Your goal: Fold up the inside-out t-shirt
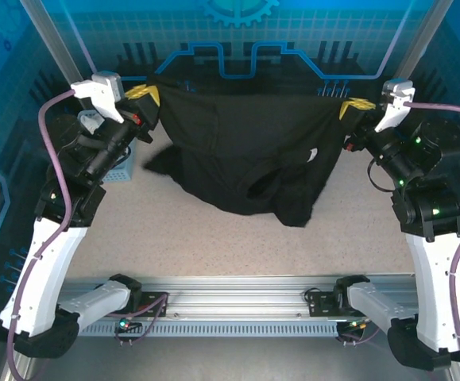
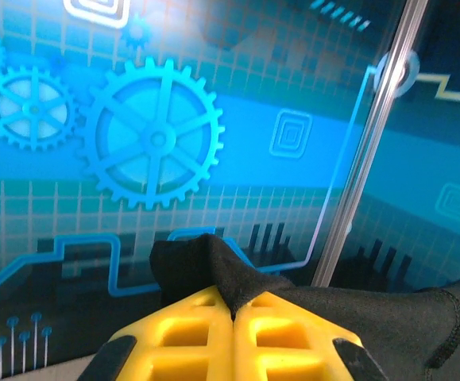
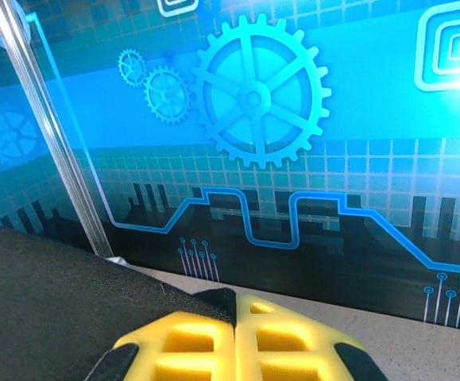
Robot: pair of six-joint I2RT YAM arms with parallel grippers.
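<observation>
Black shirt [image 1: 241, 151] is hanging stretched between your left gripper [image 1: 144, 95] and right gripper [image 1: 357, 105], bulk sagging below them. Both are clamping its top edge, jaws closed tight on fabric. You're only holding it spread; I'm judging no fold made yet, all folding remaining.

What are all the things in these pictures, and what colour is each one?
t-shirt: one, black, hanging stretched between the two pincers, its lower part bunched on the table
table: one, speckled beige, under the t-shirt
basket: one, blue, at the table's left side beside the left arm
back wall: one, blue with gear pictures, behind the table
rail: one, silver, along the near edge
arms: two, white and black, left and right sides
left pincer: one, yellow, shut on the t-shirt's left top corner
right pincer: one, yellow, shut on the t-shirt's right top corner
</observation>
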